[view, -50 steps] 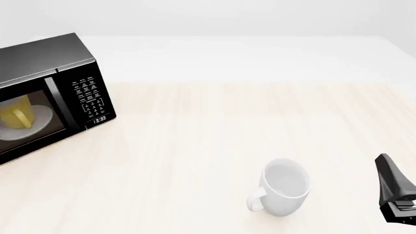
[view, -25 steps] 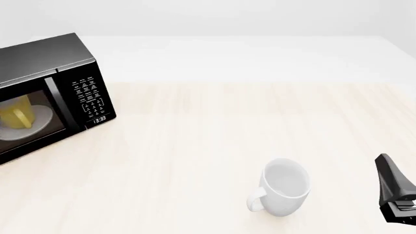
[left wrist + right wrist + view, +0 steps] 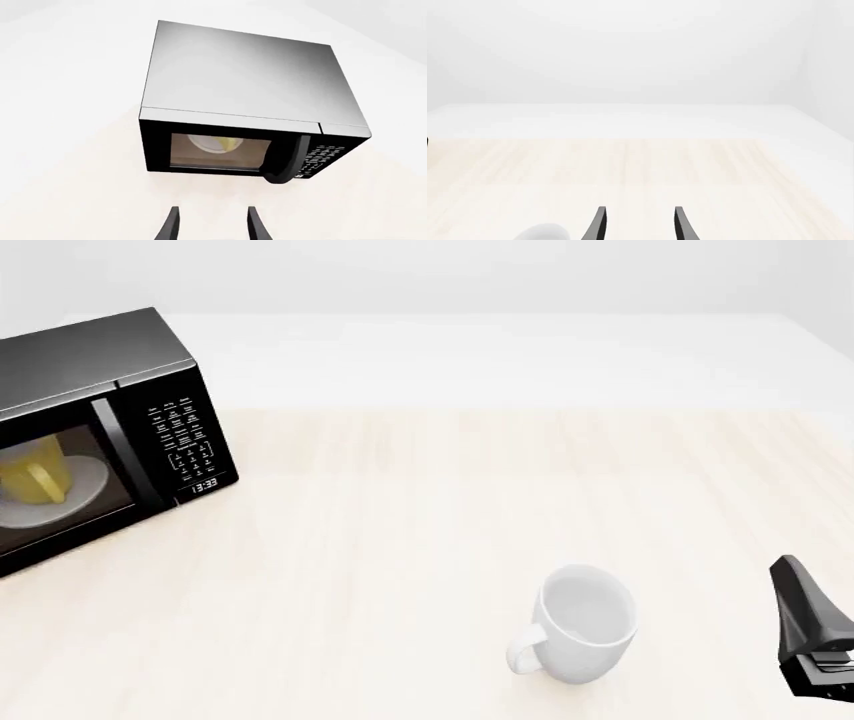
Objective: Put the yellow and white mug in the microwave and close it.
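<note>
At the far left of the front view stands the large black box-shaped microwave, turned at an angle on the pale wooden table, its left part cut off by the frame edge. Its dark glass door is shut against the body, with the door handle running down beside the white-lettered keypad panel and a small digital display below the keys. Through the glass the small yellow and white mug shows, standing on the round white plate inside the cavity. The left wrist view looks down on the same microwave from above and in front, its grey top broad in the picture, the mug a yellow and white patch behind the glass; the left gripper hangs well clear of the door with its two dark fingers spread apart and nothing between them.

Further right, near the front edge of the table, a larger all-white ceramic mug stands upright, handle pointing left.

At the far right edge the right gripper sits low, apart from the white mug. In the right wrist view its fingers are parted and empty, over bare table.
</note>
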Tool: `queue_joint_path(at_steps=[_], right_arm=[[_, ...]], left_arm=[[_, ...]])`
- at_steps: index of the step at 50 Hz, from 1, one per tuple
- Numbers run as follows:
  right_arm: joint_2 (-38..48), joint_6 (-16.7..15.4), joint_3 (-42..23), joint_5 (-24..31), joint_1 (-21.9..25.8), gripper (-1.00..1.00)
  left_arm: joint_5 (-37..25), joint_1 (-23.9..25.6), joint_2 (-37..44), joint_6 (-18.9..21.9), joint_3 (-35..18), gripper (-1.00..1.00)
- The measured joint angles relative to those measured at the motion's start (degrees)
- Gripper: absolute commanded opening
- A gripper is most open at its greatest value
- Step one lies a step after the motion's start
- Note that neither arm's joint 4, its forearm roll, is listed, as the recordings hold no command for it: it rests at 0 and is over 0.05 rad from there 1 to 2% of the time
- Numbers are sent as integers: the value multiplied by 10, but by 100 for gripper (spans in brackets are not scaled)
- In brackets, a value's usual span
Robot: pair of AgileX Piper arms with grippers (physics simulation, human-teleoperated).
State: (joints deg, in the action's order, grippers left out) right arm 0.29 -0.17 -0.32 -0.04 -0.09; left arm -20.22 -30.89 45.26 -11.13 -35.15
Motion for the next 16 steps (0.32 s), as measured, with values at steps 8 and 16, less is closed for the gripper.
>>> queue_joint_path(at_steps=[8,16], right_arm=[[0,0,0,0,0,100],[0,0,0,0,0,100]], left_arm=[[-31,1,-31,-5,-14,100],[-60,6,-57,-9,-29,100]])
